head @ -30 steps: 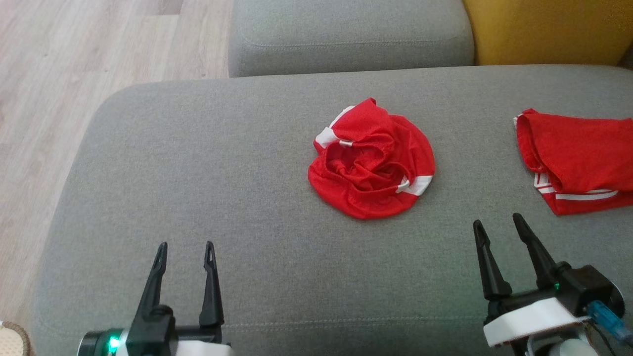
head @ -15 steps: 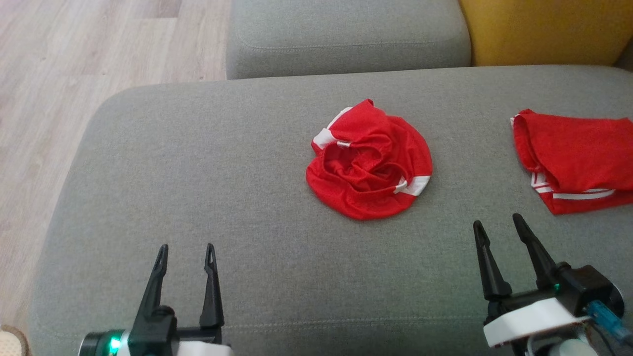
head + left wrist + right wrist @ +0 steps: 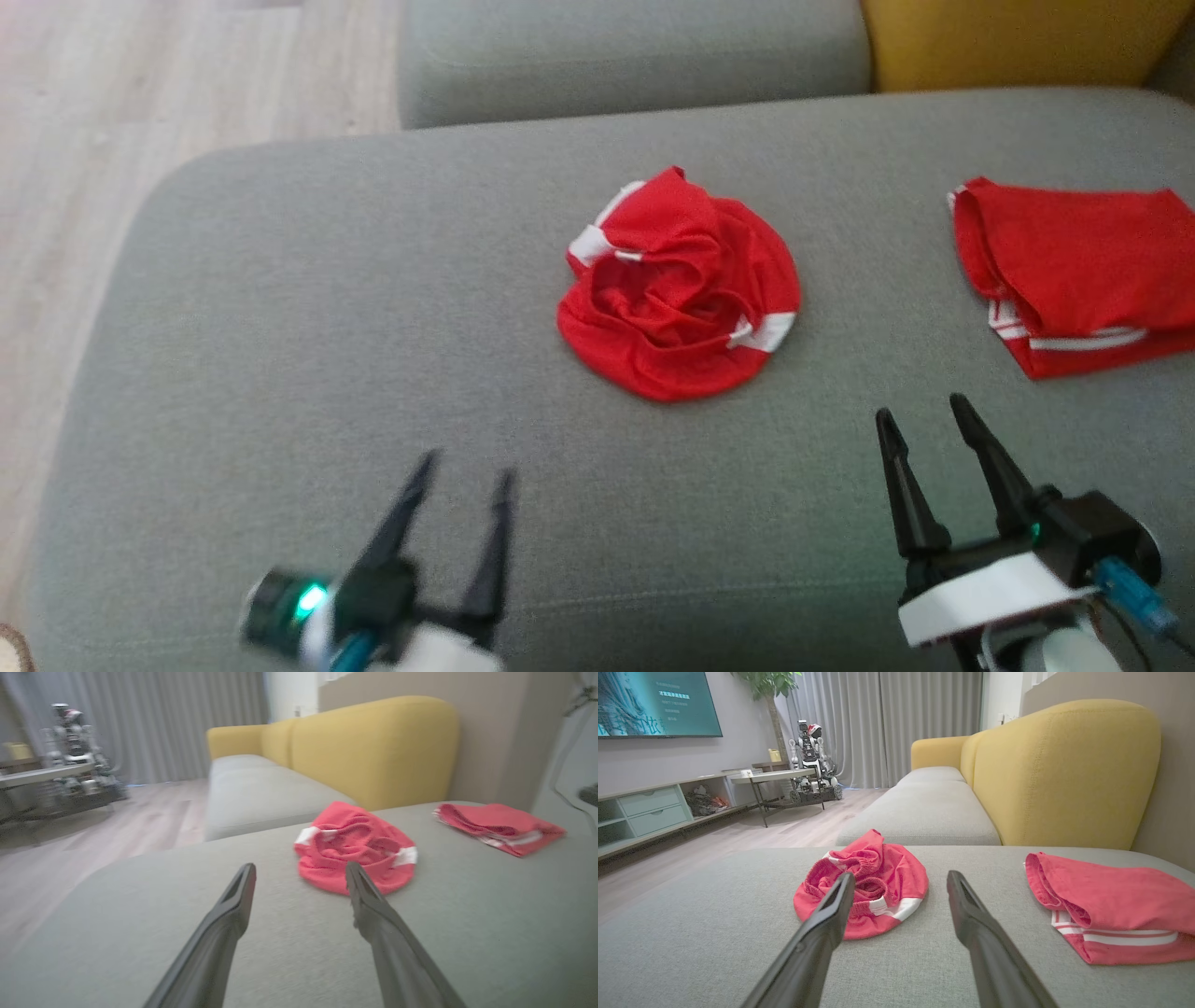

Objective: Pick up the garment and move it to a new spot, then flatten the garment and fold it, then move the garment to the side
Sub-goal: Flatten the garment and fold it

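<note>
Left end effector and right end effector both gape empty.
Crumpled red garment lies farther on the sofa seat, between them, untouched.

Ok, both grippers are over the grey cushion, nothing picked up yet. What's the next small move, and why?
Probably ease the left gripper forward and down to the near edge of the crumpled red shorts, jaws wide. It and the right gripper are open and empty, the shorts lie untouched just ahead in the left wrist view, and the folded red garment beside them looks done.
</note>
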Tool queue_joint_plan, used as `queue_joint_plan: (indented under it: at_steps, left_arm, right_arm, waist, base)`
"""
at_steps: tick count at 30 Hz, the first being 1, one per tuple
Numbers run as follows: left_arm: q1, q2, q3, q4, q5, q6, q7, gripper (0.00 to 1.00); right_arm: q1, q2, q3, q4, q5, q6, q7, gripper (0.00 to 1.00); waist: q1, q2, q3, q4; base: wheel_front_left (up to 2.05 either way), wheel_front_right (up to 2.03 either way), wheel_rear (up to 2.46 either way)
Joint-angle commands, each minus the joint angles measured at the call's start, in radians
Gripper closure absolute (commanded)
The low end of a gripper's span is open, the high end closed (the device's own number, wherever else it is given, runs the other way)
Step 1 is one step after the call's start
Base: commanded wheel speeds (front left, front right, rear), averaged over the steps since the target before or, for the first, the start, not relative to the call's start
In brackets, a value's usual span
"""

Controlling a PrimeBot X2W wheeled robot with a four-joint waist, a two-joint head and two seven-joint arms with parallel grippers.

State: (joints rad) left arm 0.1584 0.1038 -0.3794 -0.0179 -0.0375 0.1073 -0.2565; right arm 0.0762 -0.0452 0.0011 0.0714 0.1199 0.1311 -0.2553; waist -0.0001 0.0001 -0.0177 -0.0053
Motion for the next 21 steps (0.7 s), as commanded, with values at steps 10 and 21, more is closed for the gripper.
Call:
queue_joint_plan:
  at_steps: [10, 21]
  left_arm:
    - [-0.515, -0.035, -0.186, 0.365, 0.076, -0.201, 0.094, 0.0]
    - [-0.833, -0.053, -0.316, 0.57, 0.078, -0.183, 0.283, 0.0]
  right_arm:
    - [-0.13, -0.005, 0.026, -0.05, -0.019, 0.0, -0.006, 0.0]
    - [-0.2, -0.005, 0.029, -0.066, -0.005, 0.0, -0.006, 0.0]
  waist:
    - [0.0001, -0.0001, 0.17, -0.13]
    - [0.0001, -0.0001, 0.296, -0.218]
  base:
    - [0.0, 0.0, 0.0]
    - [0.0, 0.0, 0.0]
